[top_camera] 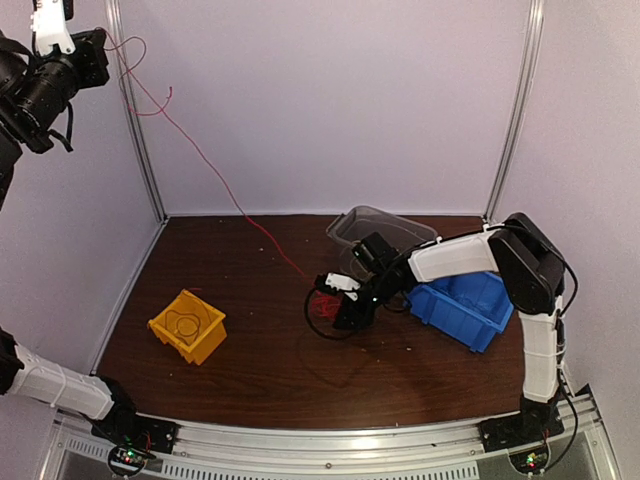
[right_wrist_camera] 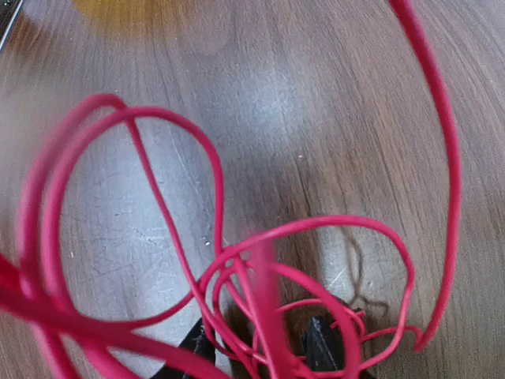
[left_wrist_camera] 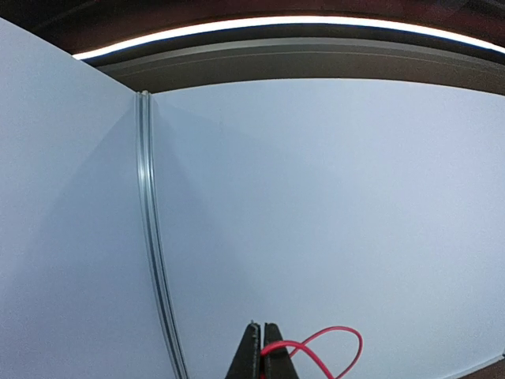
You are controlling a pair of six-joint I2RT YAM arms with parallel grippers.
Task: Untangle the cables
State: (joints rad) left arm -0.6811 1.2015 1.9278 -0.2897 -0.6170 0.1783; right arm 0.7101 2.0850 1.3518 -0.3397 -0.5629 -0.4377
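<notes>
Cables (top_camera: 322,305) of thin red flexible wire sit in a loose knot of loops near the middle of the brown wooden table (top_camera: 250,375), just left of the blue plastic bin (top_camera: 462,308). One long red strand (top_camera: 200,165) climbs from the knot to the left gripper (left_wrist_camera: 263,349), which is raised high by the left wall. Its jaws are pressed together on that strand, with a small red loop curling out beside them. The right gripper (right_wrist_camera: 259,344) is down at the knot with its jaws standing apart. Several red loops cross the gap between them, but nothing looks clamped.

The main risk, as I judge it, is the raised strand. With the low claw not holding the knot, any further pull from above could lift or drag the whole bundle instead of drawing a loop free, or cinch the crossings tighter. Loops draped over the right fingers (right_wrist_camera: 319,341) could also snag when that arm moves. The right arm's own thin dark cable hangs in a loop (top_camera: 318,328) by the knot; I cannot tell whether it is caught in it.
</notes>
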